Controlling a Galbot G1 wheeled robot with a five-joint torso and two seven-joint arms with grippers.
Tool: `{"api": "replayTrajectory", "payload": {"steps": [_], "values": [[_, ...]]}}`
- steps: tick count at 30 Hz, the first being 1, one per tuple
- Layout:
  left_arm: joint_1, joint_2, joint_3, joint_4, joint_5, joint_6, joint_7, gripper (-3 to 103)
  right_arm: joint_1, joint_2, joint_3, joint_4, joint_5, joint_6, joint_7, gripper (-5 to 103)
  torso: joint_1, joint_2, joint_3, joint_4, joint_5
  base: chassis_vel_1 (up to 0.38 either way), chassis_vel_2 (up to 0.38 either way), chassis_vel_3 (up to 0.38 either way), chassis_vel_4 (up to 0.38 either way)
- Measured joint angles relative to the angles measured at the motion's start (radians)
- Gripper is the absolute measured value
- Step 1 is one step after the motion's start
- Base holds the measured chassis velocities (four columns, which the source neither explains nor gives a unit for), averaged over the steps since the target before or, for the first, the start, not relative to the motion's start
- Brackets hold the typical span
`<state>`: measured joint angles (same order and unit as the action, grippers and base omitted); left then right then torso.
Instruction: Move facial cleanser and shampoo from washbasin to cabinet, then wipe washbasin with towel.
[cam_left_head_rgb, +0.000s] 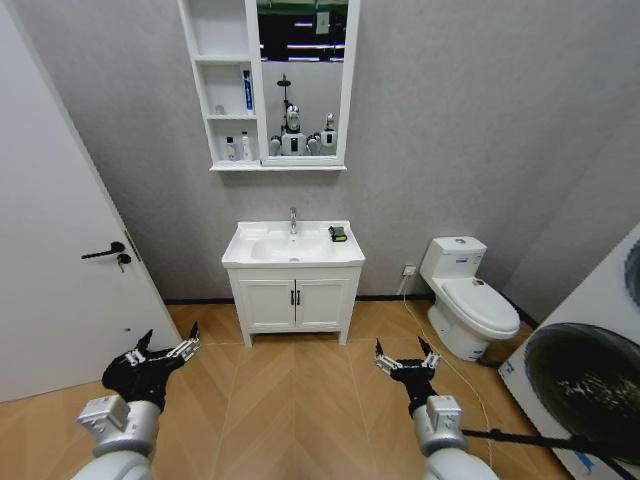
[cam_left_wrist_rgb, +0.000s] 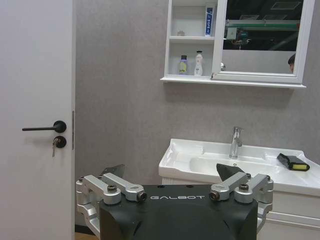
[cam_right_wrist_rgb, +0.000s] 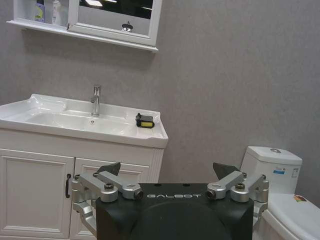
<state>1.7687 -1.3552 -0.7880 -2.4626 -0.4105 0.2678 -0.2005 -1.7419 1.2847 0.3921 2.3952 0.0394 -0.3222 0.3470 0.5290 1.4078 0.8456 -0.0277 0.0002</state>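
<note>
- The small folded black towel with a yellow edge (cam_left_head_rgb: 338, 234) lies on the right rear corner of the white rectangular ceramic washbasin (cam_left_head_rgb: 245, 252), beside the oval bowl and right of the chrome tap (cam_left_head_rgb: 293, 219).
- Two small bottles (cam_left_head_rgb: 238, 149), labels too small to read, stand on the lowest open shelf of the white wall-hung cabinet with its tall mirror (cam_left_head_rgb: 232, 165); a blue-and-white tube (cam_left_head_rgb: 247, 90) stands one shelf higher. The cabinet's top is cut off.
- The white two-door floor vanity (cam_left_head_rgb: 294, 304) carries the washbasin.
- The left tool (cam_left_head_rgb: 166, 350) hangs low over the wooden floor, well apart from the washbasin, fingers spread and empty.
- The right tool (cam_left_head_rgb: 407, 355) is likewise low, spread and empty.
- A white toilet (cam_left_head_rgb: 470, 298) stands to the right.
</note>
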Motion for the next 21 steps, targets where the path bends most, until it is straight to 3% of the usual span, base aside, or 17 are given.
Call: {"api": "replayTrajectory", "payload": {"steps": [21], "values": [[0.000,0.000,0.000,0.000,0.000,0.000,0.000,100,0.000,0.000,0.000,0.000,0.000,0.000,0.000,100,0.000,0.000,0.000,0.0000,0.0000,0.000,0.000,0.000,0.000]]}}
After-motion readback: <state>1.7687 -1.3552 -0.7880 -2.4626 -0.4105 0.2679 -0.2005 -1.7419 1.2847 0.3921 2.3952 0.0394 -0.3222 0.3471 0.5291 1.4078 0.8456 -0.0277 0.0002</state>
